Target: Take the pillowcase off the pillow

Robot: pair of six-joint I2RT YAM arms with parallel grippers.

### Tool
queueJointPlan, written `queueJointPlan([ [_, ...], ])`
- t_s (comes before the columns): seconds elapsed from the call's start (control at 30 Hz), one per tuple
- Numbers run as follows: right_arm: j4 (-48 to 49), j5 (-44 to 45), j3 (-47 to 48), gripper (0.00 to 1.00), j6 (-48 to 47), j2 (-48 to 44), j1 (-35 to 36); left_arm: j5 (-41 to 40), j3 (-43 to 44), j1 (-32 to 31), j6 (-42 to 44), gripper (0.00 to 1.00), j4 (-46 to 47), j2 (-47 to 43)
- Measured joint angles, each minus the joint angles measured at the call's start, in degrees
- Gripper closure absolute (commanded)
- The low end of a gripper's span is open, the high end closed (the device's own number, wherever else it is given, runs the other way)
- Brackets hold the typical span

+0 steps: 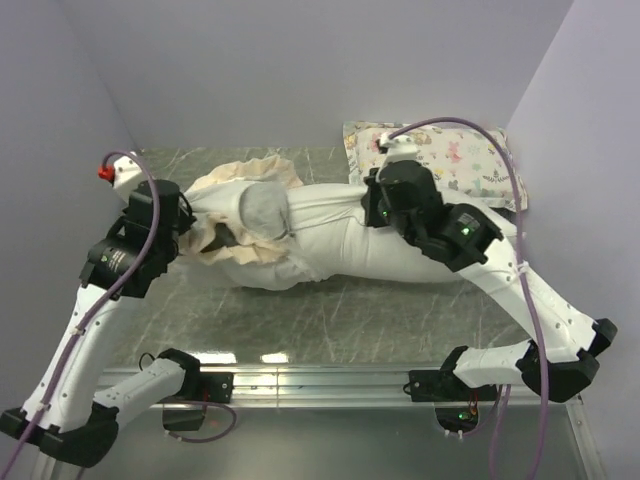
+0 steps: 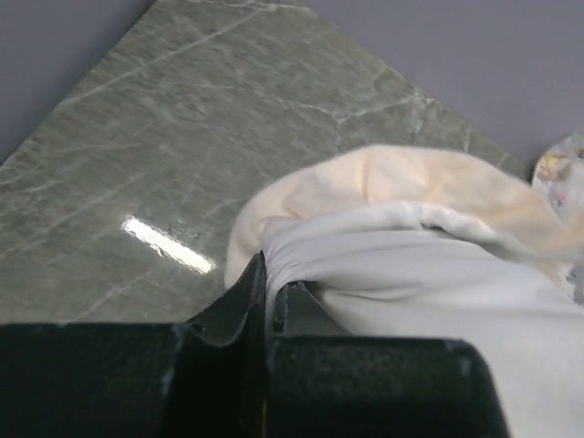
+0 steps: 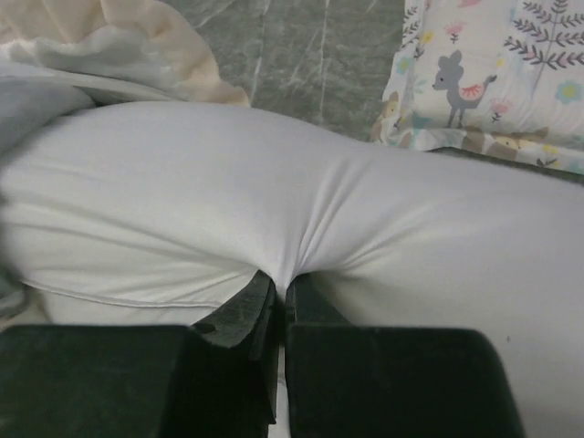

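The white pillow (image 1: 345, 245) is held up over the middle of the table. The pillowcase (image 1: 262, 205), grey plush with cream ruffles, is bunched over the pillow's left end. My left gripper (image 1: 192, 228) is at that end, shut on a fold of the pillowcase's pale fabric (image 2: 365, 265); its jaws (image 2: 269, 278) are pinched together with cloth between them. My right gripper (image 1: 373, 206) is on the pillow's upper middle, shut on a pinch of the white pillow cover (image 3: 301, 201), the jaws (image 3: 285, 281) closed on the puckered cloth. The pillowcase shows at the top left of the right wrist view (image 3: 119, 46).
A small animal-print pillow (image 1: 465, 155) lies at the back right, below and behind the white pillow's far edge; it also shows in the right wrist view (image 3: 497, 73). The grey marble table (image 1: 380, 320) has walls at the back and both sides. A metal rail runs along the near edge.
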Motion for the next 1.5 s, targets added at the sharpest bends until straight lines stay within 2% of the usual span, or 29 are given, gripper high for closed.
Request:
queueJointPlan([
  [0.1,-2.43,-3.78,0.37,1.0,0.02,-1.64,-4.09,6.84,-0.72,9.66,3.08,0.99,3.15,0.85],
  [0.2,-2.56,-8.5,-1.11,1.0,0.02,-1.6,-7.39,18.08,-3.5,20.57,5.73,0.99,6.93,3.89],
  [0.27,-1.7,-11.52,-3.74,1.0,-0.09,-0.85,-8.92,23.23,-4.81,24.46,6.73,1.0,7.56,6.93],
  [0.4,1.11,-15.78,-9.03,1.0,-0.94,3.39,-12.7,30.14,-5.6,26.93,8.33,0.99,8.66,14.71],
  [0.43,2.45,-16.85,-10.1,1.0,-1.07,5.25,-14.01,31.47,-5.6,27.12,8.74,0.82,8.94,16.17],
  [0.5,5.51,-18.8,-11.17,1.0,-1.14,9.11,-15.85,33.97,-5.6,27.58,9.57,0.58,10.08,18.4],
  [0.53,6.71,-19.39,-11.17,1.0,-1.25,10.84,-16.5,34.71,-5.6,27.74,9.99,0.34,10.45,18.8],
  [0.57,8.04,-20.02,-11.17,1.0,-1.33,12.41,-17.03,35.3,-5.6,27.87,10.82,0.25,10.84,18.88],
  [0.63,9.81,-21.03,-11.17,1.0,-1.49,14.4,-17.81,35.76,-5.57,27.5,11.21,0.16,11.93,17.97],
  [0.67,10.36,-21.4,-11.17,1.0,-1.46,14.73,-18.08,35.82,-5.55,27.06,11.76,0.01,12.33,17.16],
  [0.77,10.67,-22.29,-10.67,1.0,-1.46,14.69,-18.27,34.18,-4.9,21.86,12.2,0.01,12.15,13.88],
  [0.9,9.73,-22.64,-8.79,1.0,-1.53,14.69,-18.34,30.05,-4.35,9.14,11.72,0.01,11.72,8.5],
  [0.93,9.53,-22.64,-8.35,1.0,-1.53,14.67,-18.38,28.96,-4.61,6.21,11.39,0.04,11.41,6.97],
  [1.13,8.02,-22.71,-7.06,1.0,-1.7,14.67,-18.53,18.18,-10.29,-7.41,6.38,0.04,7.04,0.5],
  [1.27,7.3,-22.75,-6.64,1.0,-1.75,14.67,-18.53,14.91,-14.51,-11.41,3.63,0.04,5.11,0.37],
  [1.5,6.64,-22.86,-6.25,1.0,-2.12,14.6,-18.56,9.64,-18.14,-13.46,-0.31,0.04,4.35,3.37],
])
